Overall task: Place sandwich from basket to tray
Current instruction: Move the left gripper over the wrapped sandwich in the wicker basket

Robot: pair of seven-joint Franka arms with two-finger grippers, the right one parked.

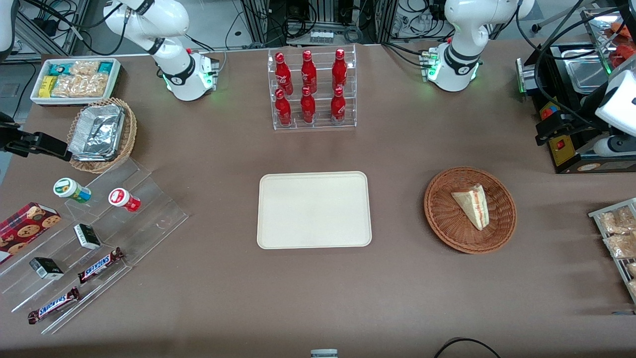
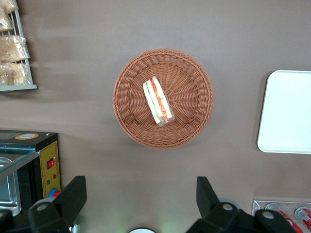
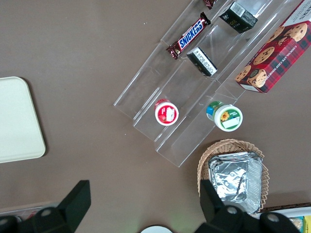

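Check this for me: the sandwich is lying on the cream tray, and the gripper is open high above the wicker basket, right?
Not quite. The sandwich lies in the basket, not on the tray, which holds nothing; the front view shows this. The rest is only partly right: in the left wrist view the gripper is open high up, but beside the basket, not above it.

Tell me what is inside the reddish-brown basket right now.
Only the sandwich lies in the basket, resting on its woven floor; whatever is beneath the sandwich is covered. The gripper hangs open above the table beside the basket, holding nothing.
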